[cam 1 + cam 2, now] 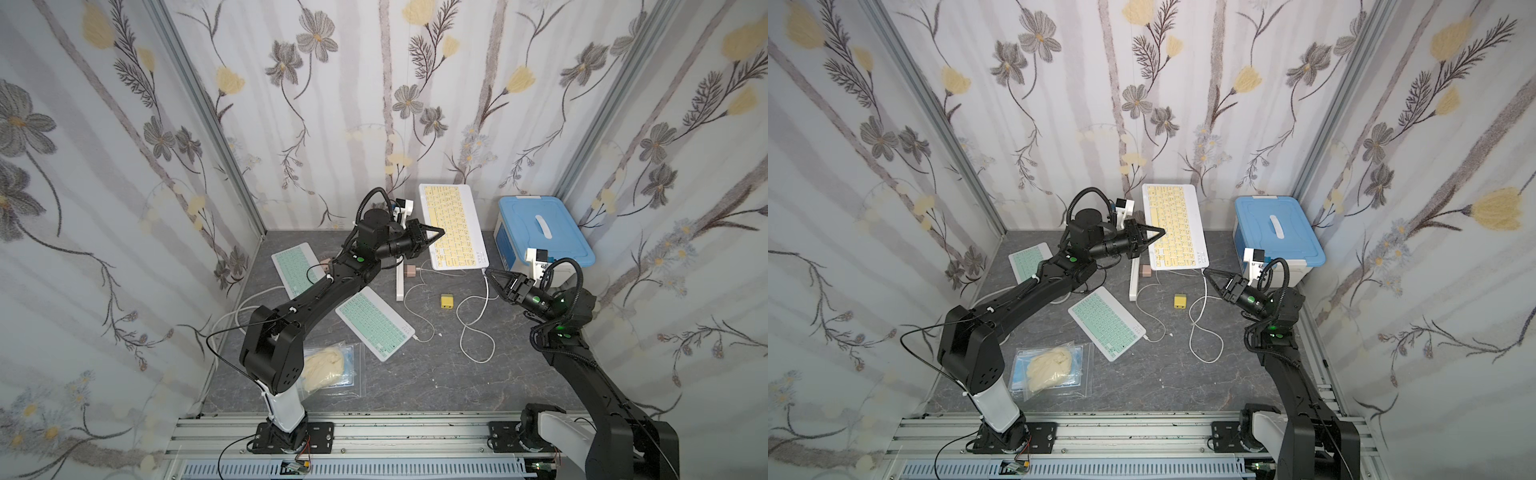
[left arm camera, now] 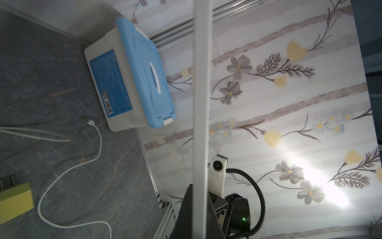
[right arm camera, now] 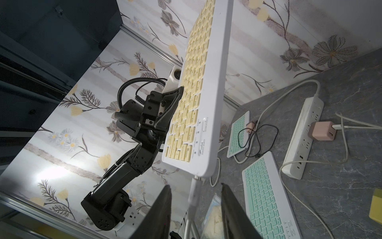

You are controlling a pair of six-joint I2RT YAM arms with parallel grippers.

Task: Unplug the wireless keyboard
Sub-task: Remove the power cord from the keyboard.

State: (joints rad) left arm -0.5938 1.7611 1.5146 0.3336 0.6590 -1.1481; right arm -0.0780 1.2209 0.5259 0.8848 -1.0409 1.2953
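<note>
Keyboard (image 1: 455,226), the yellow-keyed one, is up off the worktop (image 1: 436,374) near the back wall, tilted, between the two arms. Around it I see the blue-lidded box (image 1: 540,228) just to its right and two green keyboards (image 1: 374,322) flat on the worktop to its left. A bag (image 1: 332,365) lies near the left arm's base, and a white strip (image 1: 400,282) lies beside the raised keyboard. A yellow block (image 1: 447,301) sits in front of it, and a pink charger (image 3: 322,131) is plugged into the strip. A white cable (image 2: 100,142) loops over the worktop, and its plug (image 3: 194,190) sits in the keyboard's near corner. Left tool (image 1: 440,232) is clamped on the keyboard's long edge, one finger (image 3: 175,99) across the keys. Right tool (image 3: 195,207) has its jaws apart, one on either side of the plug, with a gap showing on both sides.
</note>
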